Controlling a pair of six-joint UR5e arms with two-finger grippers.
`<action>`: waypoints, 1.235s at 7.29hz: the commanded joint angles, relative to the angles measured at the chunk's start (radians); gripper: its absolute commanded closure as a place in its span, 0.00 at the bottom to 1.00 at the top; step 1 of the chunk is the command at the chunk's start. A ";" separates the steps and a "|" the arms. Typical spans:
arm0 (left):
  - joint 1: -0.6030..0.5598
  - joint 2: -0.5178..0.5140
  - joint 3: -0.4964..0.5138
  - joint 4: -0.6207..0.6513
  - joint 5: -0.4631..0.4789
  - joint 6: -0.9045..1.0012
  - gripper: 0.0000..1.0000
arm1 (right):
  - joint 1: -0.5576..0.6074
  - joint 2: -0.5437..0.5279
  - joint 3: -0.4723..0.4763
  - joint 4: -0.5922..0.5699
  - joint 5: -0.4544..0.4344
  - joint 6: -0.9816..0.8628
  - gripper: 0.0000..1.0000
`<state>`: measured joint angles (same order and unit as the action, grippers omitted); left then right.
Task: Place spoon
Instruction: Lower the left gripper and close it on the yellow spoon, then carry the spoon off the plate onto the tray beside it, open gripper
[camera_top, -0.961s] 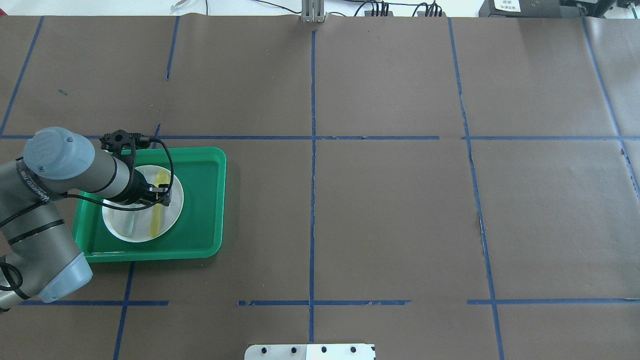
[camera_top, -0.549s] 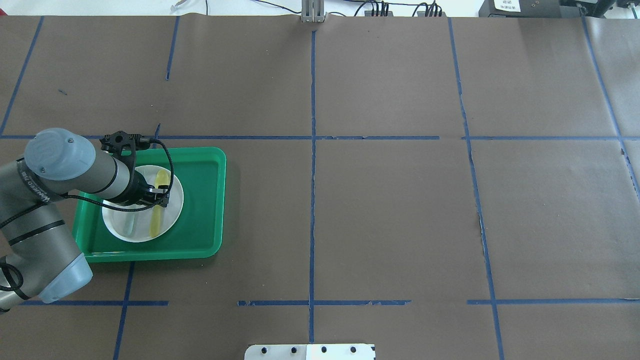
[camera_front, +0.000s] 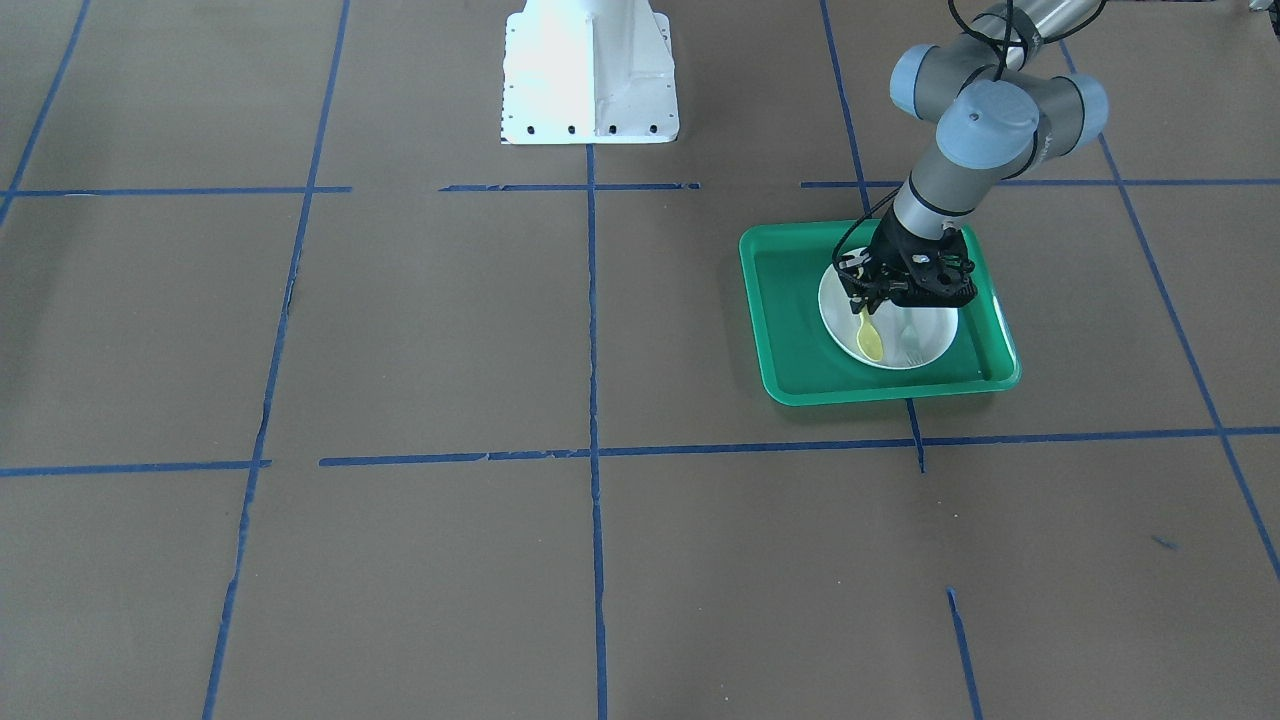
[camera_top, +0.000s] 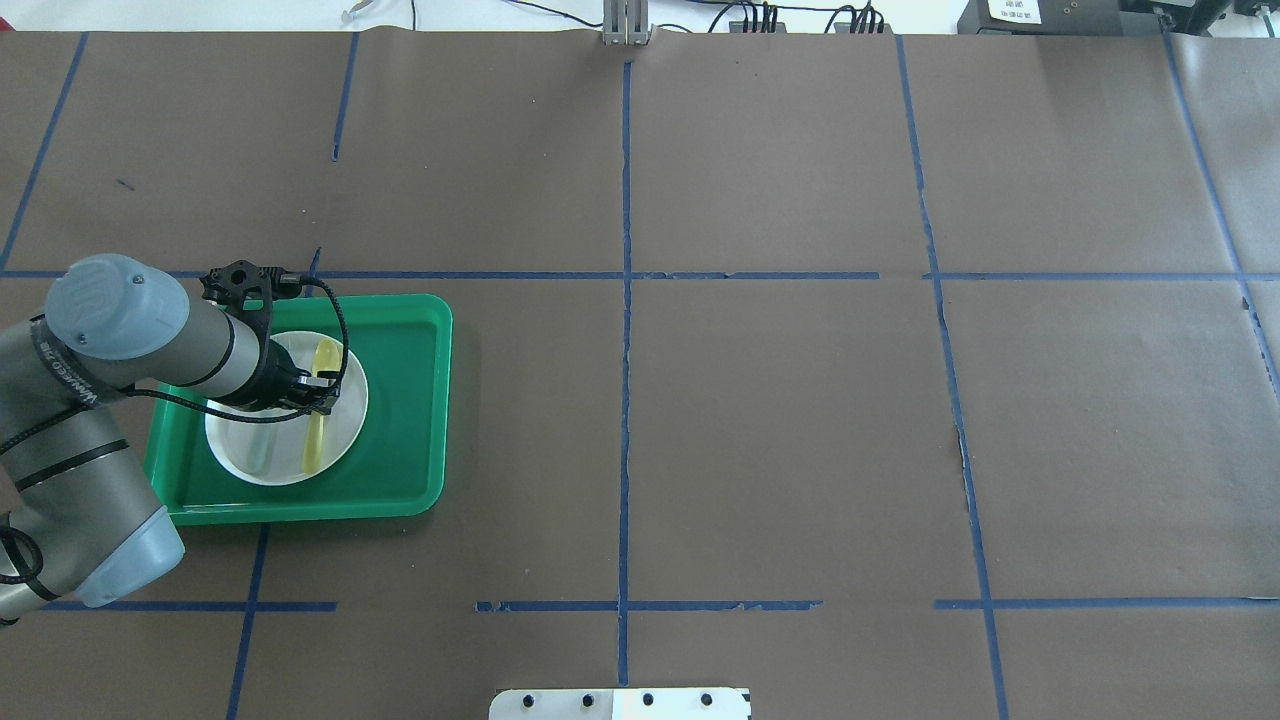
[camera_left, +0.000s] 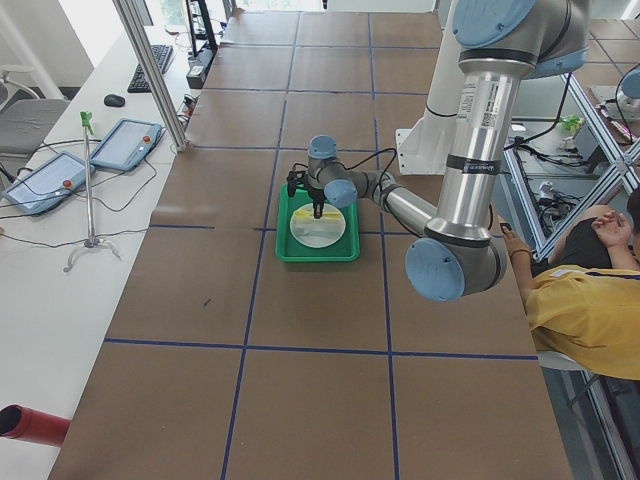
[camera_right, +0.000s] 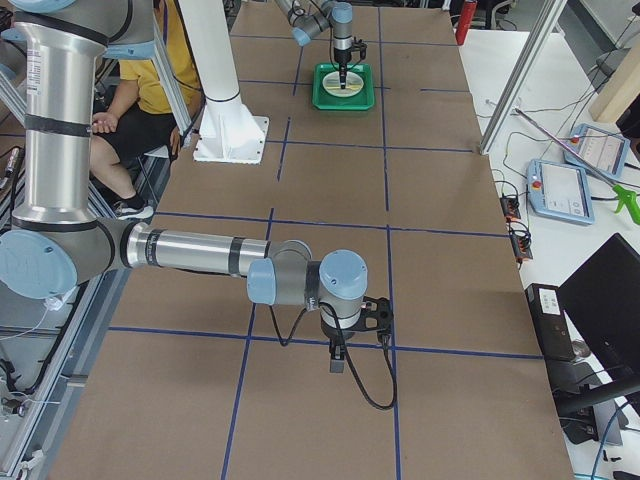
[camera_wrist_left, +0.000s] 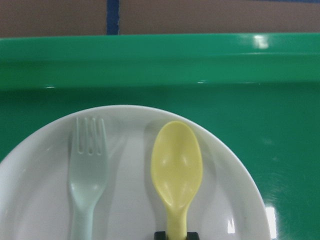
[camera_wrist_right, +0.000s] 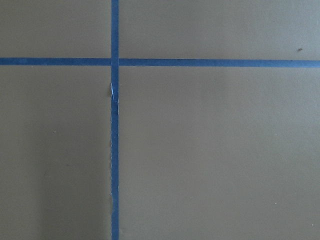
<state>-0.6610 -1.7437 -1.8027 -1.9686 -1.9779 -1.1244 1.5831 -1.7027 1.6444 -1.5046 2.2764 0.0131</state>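
Front-facing view: my left gripper (camera_front: 866, 300) points straight down over the white plate (camera_front: 935, 335), with the yellow spoon (camera_front: 871, 338) jutting out just beyond my fingertips. Wrist view: my fingertips pinch the spoon's handle, and the spoon lies on the plate beside the fork (camera_wrist_left: 89, 165). Right side view: my right gripper (camera_right: 338, 355) points down at the table, and I cannot tell its state.

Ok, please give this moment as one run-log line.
left gripper: shut on yellow spoon handle | spoon: flat on white plate beside grey-green fork, in green tray | right gripper: far from tray, state unclear
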 joint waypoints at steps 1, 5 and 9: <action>-0.005 -0.016 -0.078 0.104 0.002 -0.023 1.00 | 0.000 0.000 0.000 0.000 0.000 0.001 0.00; 0.072 -0.165 0.034 0.151 0.069 -0.163 1.00 | 0.000 0.000 0.000 0.000 0.000 0.001 0.00; 0.057 -0.148 -0.004 0.154 0.057 -0.150 0.00 | 0.000 0.000 0.000 0.000 0.000 0.001 0.00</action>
<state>-0.5940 -1.9007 -1.7837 -1.8160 -1.9127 -1.2789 1.5831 -1.7027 1.6444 -1.5049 2.2764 0.0138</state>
